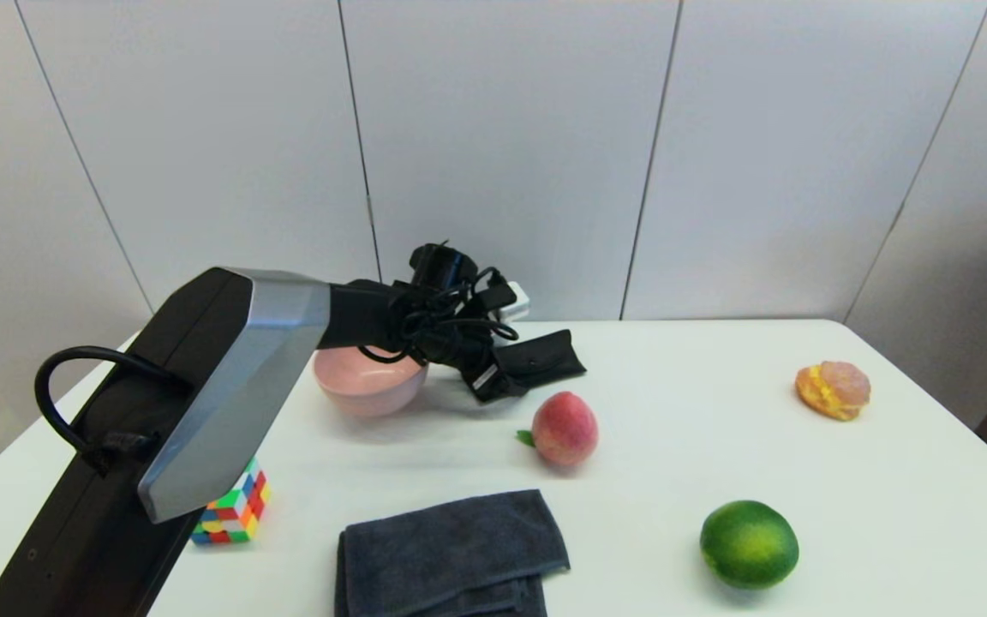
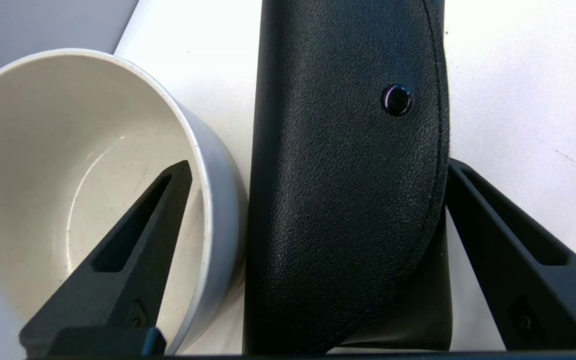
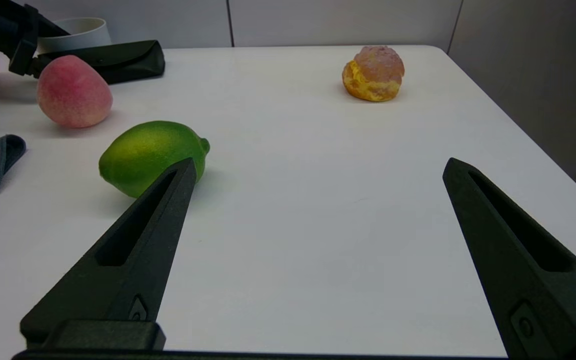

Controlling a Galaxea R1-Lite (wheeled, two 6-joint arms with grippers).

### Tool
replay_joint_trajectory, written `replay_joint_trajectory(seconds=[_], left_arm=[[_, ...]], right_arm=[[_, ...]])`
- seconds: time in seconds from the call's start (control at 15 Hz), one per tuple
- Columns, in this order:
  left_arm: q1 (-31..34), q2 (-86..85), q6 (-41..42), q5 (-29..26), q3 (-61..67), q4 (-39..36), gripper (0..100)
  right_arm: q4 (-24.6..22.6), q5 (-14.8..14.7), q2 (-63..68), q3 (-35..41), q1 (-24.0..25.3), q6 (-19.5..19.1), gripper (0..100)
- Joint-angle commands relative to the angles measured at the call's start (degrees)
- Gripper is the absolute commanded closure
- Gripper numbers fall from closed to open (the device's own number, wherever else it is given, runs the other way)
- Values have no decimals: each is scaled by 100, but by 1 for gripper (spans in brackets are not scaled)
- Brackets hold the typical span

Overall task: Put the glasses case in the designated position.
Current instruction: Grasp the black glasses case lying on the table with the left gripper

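Straddled by the left gripper, jaws wide apart and not clamped: the glasses case, flat on the bench toward its far middle, flap and snap button up. Lay lengthwise in line with the jaws, long axis pointing from the wrist toward the robot's right and slightly away. Sat with one long edge just beside the white cup. Judged as the grasp step, nothing lifted. Called next for closing across the short width, one jaw clearing the cup's rim, then carrying to bare bench. Nearby in front: a peach. Closer to the robot: a grey towel. Parked low over the bench's right side: the right gripper, jaws apart, empty.
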Motion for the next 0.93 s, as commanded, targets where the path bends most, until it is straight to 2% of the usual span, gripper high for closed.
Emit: replay_joint_trajectory(seconds=[0.07,0.27,0.33,0.93], left_arm=[[19,29,22,-10,2,15,0],[27,38,22,-10,2,50,0],[27,38,31,-10,2,59,100],[71,21,31,-19,2,33,100]], right_arm=[[-2,1,6,0,0,-9,0],[-2,1,6,0,0,9,0],[-2,1,6,0,0,-9,0],[-2,1,6,0,0,9,0]])
